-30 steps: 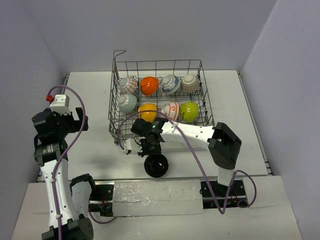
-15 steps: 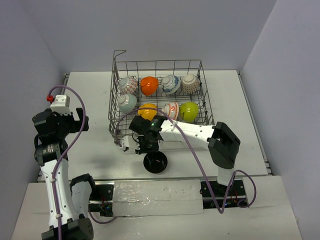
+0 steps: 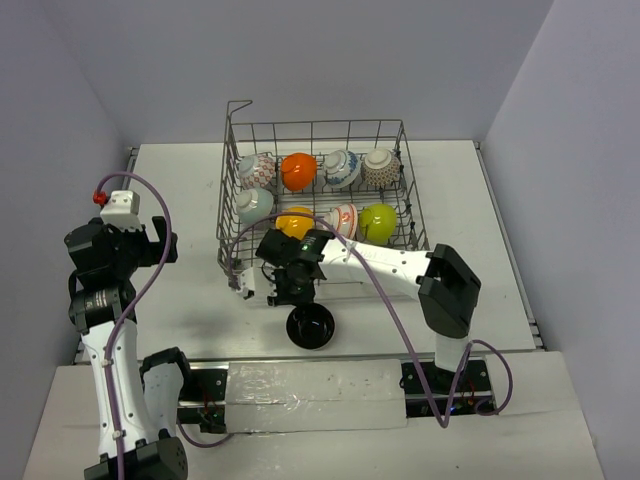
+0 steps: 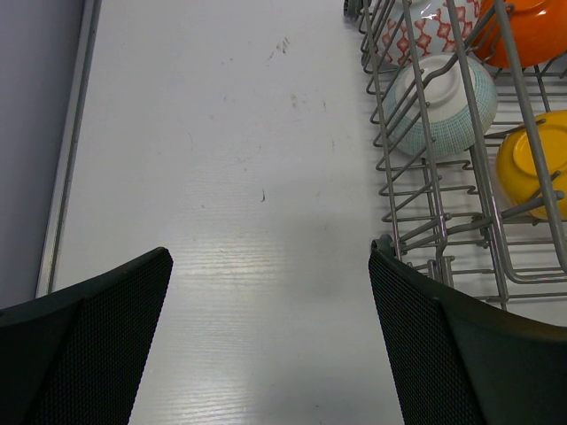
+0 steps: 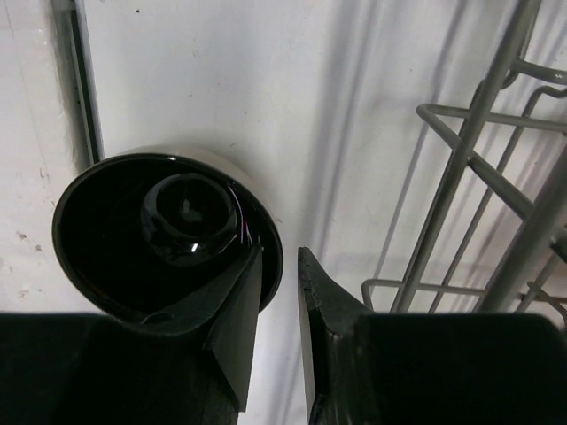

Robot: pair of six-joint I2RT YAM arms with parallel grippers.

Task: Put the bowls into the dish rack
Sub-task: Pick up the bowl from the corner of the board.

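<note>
The glossy black bowl [image 3: 310, 327] sits on the table in front of the dish rack [image 3: 315, 125]. My right gripper [image 3: 293, 297] hangs over its far rim. In the right wrist view its jaws [image 5: 280, 251] stand nearly together, one finger over the inside of the black bowl [image 5: 133, 221] and one outside, with the rim between them. The rack holds several bowls: orange [image 3: 298, 171], yellow [image 3: 293, 222], lime green [image 3: 378, 222], pale teal [image 3: 254, 206] and patterned ones. My left gripper [image 3: 160, 245] is open and empty, left of the rack [image 4: 425, 177].
The rack's front left corner wires [image 5: 461, 159] stand close to the left of my right fingers. A metal strip [image 4: 66, 177] runs along the table's left edge. Bare white table [image 4: 230, 177] lies under my left gripper.
My right gripper has moved a little left and toward the rack, and the black bowl has shifted slightly the same way. The left arm has not moved.
</note>
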